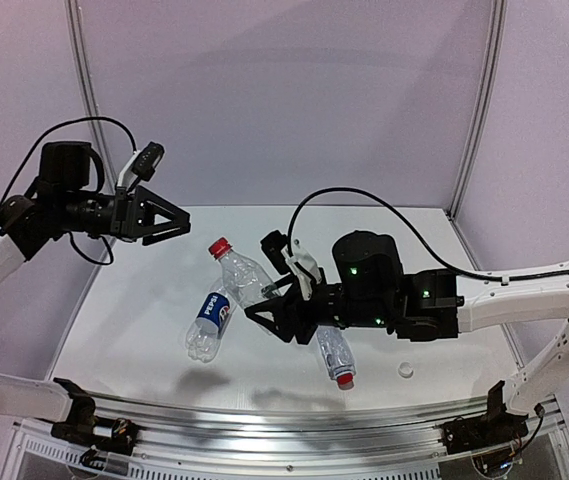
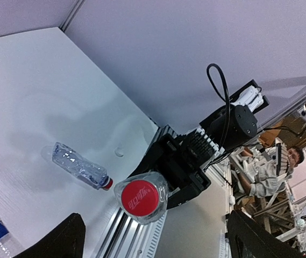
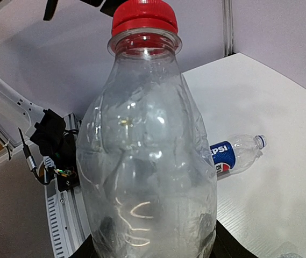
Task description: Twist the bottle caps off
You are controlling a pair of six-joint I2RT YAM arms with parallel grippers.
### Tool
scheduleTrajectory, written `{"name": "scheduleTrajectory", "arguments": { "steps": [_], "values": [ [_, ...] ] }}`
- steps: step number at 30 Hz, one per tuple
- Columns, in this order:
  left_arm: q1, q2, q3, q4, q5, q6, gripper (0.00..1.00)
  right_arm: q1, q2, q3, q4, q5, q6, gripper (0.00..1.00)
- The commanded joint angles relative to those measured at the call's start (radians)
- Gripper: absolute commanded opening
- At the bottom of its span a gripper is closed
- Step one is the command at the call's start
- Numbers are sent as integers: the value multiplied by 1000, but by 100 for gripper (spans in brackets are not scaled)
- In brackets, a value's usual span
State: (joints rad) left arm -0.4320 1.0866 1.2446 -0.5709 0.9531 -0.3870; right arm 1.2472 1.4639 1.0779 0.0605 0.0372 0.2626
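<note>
Table [image 1: 144, 330]: white; Pepsi bottle [image 1: 209, 318], ribbed bottle [image 1: 334, 352] lay flat.
My right gripper [image 1: 267, 315]: clamped raised bottle [image 1: 239, 272], red cap [image 1: 220, 245] on.
My left gripper [image 1: 186, 224]: gaped wide, empty.
Top view, not right wrist: perhaps a loose whitish cap [image 1: 405, 371].

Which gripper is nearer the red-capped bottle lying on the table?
Right. The right gripper, shut on the held bottle, is just beside the lying bottle; the left gripper hangs open, raised at the far left of the top view.

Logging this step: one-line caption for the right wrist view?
Clear plastic bottle, red screw cap on, held in the right jaws; blue-labelled Pepsi bottle lying on the white table behind.
</note>
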Motion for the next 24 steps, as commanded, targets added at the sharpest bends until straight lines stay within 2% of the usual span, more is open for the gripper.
{"name": "scheduleTrajectory", "arguments": {
  "steps": [1, 18, 21, 24],
  "values": [
    [9, 21, -19, 228, 97, -142, 86, 11, -2, 9, 77, -22, 52, 36],
    [-69, 98, -14, 233, 58, -113, 72, 11, 52, 76, 127, -69, 74, 35],
    [-82, 106, -9, 221, 53, -101, 68, 11, 58, 80, 125, -69, 77, 34],
    [-90, 108, -3, 195, 48, -78, 58, 11, 64, 87, 122, -68, 82, 34]
  ]
}}
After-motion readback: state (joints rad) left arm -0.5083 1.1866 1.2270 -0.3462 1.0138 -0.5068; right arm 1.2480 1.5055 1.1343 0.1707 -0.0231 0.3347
